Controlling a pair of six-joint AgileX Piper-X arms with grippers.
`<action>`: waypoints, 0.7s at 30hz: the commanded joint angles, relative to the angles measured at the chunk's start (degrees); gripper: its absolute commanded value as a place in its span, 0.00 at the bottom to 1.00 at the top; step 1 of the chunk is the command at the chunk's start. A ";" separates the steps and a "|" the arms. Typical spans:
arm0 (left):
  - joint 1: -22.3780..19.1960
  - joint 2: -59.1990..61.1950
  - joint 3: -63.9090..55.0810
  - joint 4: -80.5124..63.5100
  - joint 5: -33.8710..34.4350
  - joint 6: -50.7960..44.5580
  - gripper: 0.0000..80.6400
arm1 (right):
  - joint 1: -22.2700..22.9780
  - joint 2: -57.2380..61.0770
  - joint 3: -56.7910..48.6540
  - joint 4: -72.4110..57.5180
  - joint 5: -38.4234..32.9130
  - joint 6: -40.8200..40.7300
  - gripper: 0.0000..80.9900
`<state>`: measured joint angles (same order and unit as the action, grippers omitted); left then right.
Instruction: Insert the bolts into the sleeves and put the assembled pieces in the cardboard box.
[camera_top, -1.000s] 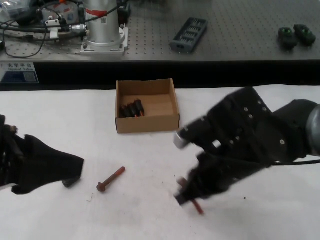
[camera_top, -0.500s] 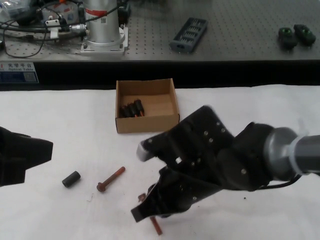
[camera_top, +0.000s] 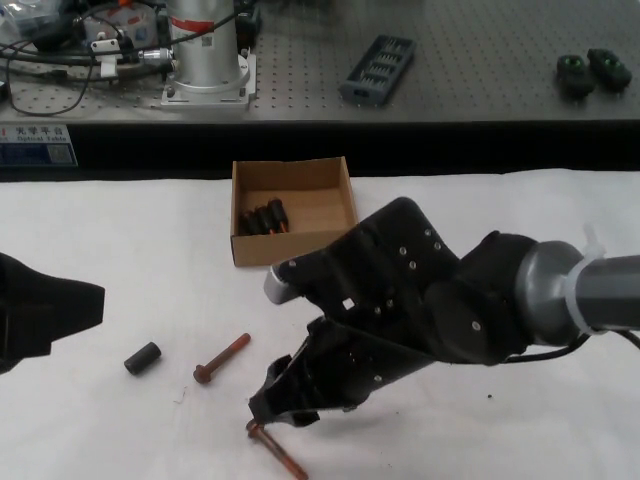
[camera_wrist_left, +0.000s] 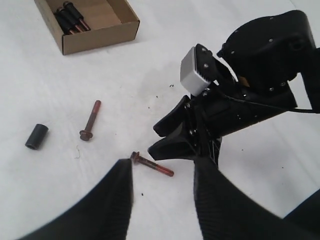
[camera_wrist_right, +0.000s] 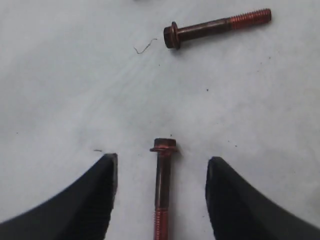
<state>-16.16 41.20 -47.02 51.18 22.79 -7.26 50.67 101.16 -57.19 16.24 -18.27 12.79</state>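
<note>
sleeve (camera_top: 143, 357) — left of bolt (camera_top: 222, 359), box (camera_top: 297, 246) behind

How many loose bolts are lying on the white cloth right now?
2. The first bolt lies between the fingers of the open right hand; the second bolt lies beside the black sleeve. The box holds assembled pieces.

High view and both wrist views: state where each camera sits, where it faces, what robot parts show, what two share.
High view: behind the arms, facing forward and down over the bench; left arm and right gripper show.
Left wrist view: on the left wrist, looking past the open left gripper at the right gripper and cardboard box.
Right wrist view: on the right wrist, facing down at the bench between its open fingers.
Shared: all three show the bolt between the right fingers.
</note>
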 joint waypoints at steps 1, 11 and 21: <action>-0.30 -0.40 -0.26 -0.73 -0.66 -1.80 0.37 | -1.26 -3.02 -0.67 0.37 2.21 -5.44 0.47; -0.30 -0.40 -0.26 -1.65 -0.66 -1.80 0.37 | -13.27 -3.28 -6.75 11.30 19.49 -11.58 0.41; -0.30 -0.40 -0.26 -3.48 -0.66 -3.56 0.37 | -17.37 3.72 -13.34 18.27 27.74 -4.79 0.52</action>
<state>-16.16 41.20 -47.02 48.68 22.68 -9.54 33.52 102.56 -68.73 31.69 7.54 2.81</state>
